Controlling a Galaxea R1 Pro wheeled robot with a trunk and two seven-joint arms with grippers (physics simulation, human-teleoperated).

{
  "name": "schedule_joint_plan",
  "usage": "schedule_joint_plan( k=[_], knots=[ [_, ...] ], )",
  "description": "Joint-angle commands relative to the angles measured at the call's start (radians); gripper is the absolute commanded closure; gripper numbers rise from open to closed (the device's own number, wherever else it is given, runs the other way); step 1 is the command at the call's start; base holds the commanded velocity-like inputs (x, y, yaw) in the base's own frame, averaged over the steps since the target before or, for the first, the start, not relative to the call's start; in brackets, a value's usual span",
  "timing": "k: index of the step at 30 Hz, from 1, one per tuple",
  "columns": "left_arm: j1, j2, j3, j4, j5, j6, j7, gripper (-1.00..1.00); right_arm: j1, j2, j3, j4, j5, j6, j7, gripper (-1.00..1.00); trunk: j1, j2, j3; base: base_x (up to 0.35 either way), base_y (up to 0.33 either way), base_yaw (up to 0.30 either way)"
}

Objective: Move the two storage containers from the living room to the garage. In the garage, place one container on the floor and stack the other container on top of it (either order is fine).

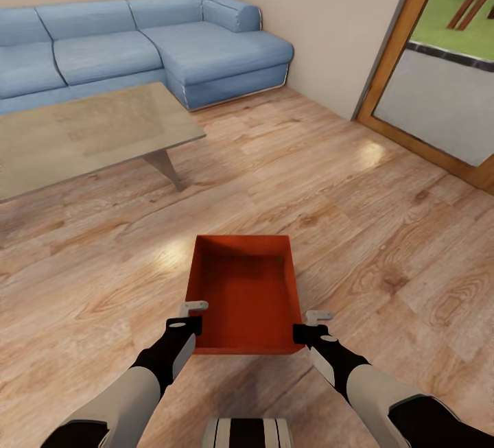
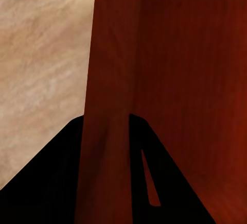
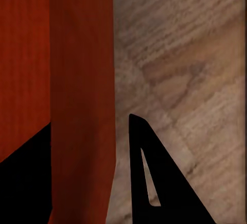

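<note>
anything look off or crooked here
Nothing stands out. The container sits level between the left gripper and right gripper, each with a side wall between its fingers. It is empty and undamaged, nothing spilled on the wood floor.

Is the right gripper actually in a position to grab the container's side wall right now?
Probably yes. The right gripper straddles the storage container's right wall, one finger outside and the other inside, nothing between. The left gripper sits likewise on the opposite wall.
</note>
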Motion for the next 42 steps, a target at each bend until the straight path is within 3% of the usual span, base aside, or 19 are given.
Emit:
schedule_joint_plan(
  k=[1,42],
  knots=[
    [0.0,0.0,0.002,-0.004,-0.01,0.007,0.006,1.0,-0.001,-0.001,0.002,0.003,-0.008,-0.005,-0.006,1.0,-0.004,0.007,0.003,0.0,0.0,0.0],
    [0.0,0.001,0.007,-0.004,-0.003,0.007,0.005,1.0,0.0,0.008,0.003,0.003,-0.008,-0.003,-0.003,1.0,-0.161,0.294,0.131,0.0,0.0,0.0]
  ],
)
